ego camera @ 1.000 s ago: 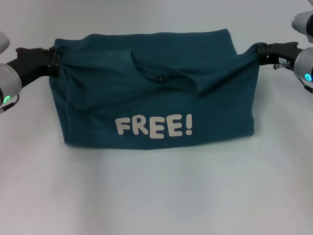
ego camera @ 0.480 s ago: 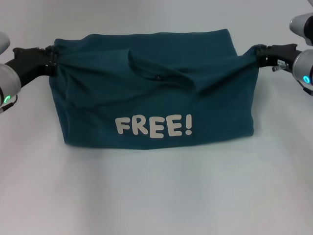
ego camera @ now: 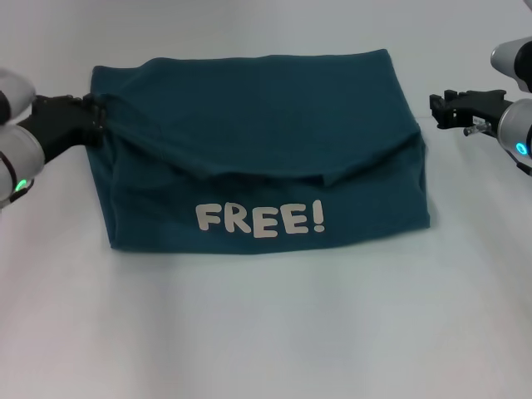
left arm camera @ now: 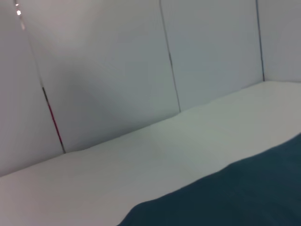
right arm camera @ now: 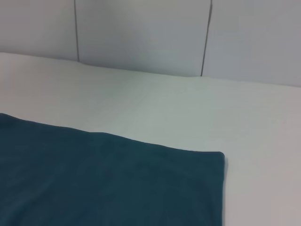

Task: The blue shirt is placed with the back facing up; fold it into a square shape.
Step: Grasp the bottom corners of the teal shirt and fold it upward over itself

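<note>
The blue shirt [ego camera: 258, 150] lies on the white table [ego camera: 266, 324] as a wide folded block, with the cream letters "FREE!" [ego camera: 261, 217] on its near part. A folded-over flap runs slanting across its middle. My left gripper [ego camera: 93, 119] is at the shirt's far left edge, shut on a pinch of fabric where wrinkles gather. My right gripper [ego camera: 435, 110] is open and empty, a little off the shirt's right edge. The shirt also shows in the left wrist view [left arm camera: 235, 197] and in the right wrist view [right arm camera: 108, 183].
The white table [right arm camera: 155, 108] runs all around the shirt, with wide room in front of it. Pale wall panels [left arm camera: 117, 61] stand behind the table.
My right gripper has let go of the shirt's right edge and stayed almost where it was. The raised fabric has dropped flat. My left gripper still holds the left edge.
</note>
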`<action>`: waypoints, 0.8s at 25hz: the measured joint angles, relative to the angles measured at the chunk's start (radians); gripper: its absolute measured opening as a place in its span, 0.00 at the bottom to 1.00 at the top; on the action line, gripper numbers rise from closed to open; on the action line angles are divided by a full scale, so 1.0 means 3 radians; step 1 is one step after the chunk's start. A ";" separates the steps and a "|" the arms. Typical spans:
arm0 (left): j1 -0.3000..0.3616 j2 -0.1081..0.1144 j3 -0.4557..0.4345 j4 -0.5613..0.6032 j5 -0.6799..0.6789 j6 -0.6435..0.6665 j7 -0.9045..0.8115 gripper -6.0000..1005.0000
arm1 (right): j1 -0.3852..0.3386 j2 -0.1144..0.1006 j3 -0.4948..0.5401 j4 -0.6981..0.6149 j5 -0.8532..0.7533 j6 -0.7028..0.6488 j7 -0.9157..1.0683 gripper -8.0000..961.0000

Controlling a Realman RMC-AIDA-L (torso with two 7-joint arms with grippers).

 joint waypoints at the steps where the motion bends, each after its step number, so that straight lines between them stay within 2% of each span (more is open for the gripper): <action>1: 0.0001 -0.0009 0.0000 -0.0008 -0.0027 -0.0007 0.0063 0.09 | -0.0003 0.0000 0.0001 0.0001 -0.0002 0.0016 0.0000 0.11; 8: -0.0015 -0.0022 0.0019 -0.0136 -0.0104 -0.0027 0.0322 0.12 | -0.0041 0.0040 -0.0002 -0.0023 -0.0007 0.0080 -0.0047 0.29; 11: 0.0000 -0.0024 0.0030 -0.0142 -0.0104 -0.0027 0.0330 0.22 | -0.0051 0.0048 0.0002 -0.0027 -0.0005 0.0080 -0.0027 0.38; 20: 0.0127 -0.0050 0.0069 -0.0014 -0.0126 0.0024 0.0203 0.56 | -0.0127 0.0060 -0.0004 -0.0082 -0.0005 -0.0028 0.0168 0.39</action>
